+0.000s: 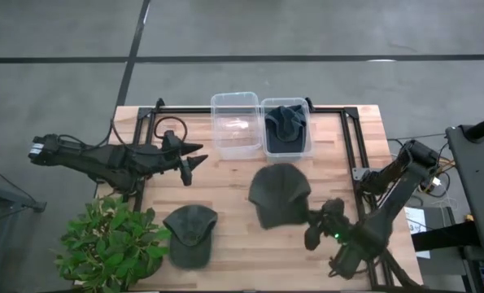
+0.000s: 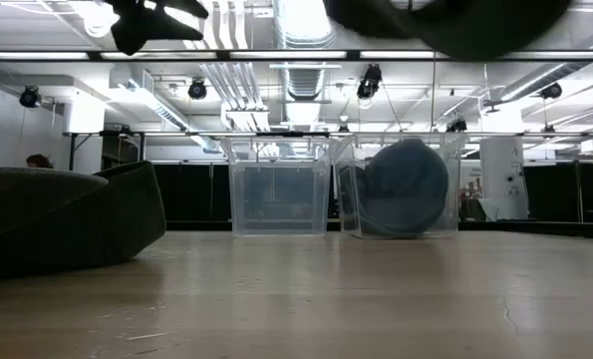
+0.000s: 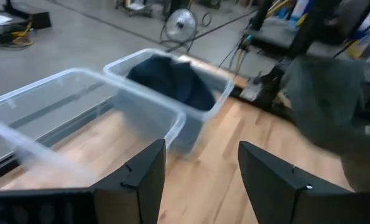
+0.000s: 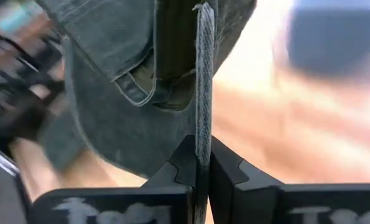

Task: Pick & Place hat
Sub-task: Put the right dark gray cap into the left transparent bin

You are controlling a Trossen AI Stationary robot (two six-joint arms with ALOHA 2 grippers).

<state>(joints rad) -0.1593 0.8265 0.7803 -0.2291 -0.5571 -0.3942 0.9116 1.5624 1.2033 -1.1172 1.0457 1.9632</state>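
Wooden slats form the table (image 1: 225, 191), and over it hangs the hat (image 1: 279, 194), its back strap pinched in the clenched right gripper (image 4: 197, 163) so the soft grey denim crown sags ahead of the fingers, seemingly for carrying. Beyond it stand two clear plastic bins (image 1: 235, 124), one holding a dark cap (image 1: 286, 124). Another cap (image 1: 191, 233) lies far aside. The left gripper (image 1: 194, 159) waits spread, facing the bins.

Right gripper (image 4: 200, 158) jaws clamped (raised), left gripper (image 3: 200, 177) jaws apart
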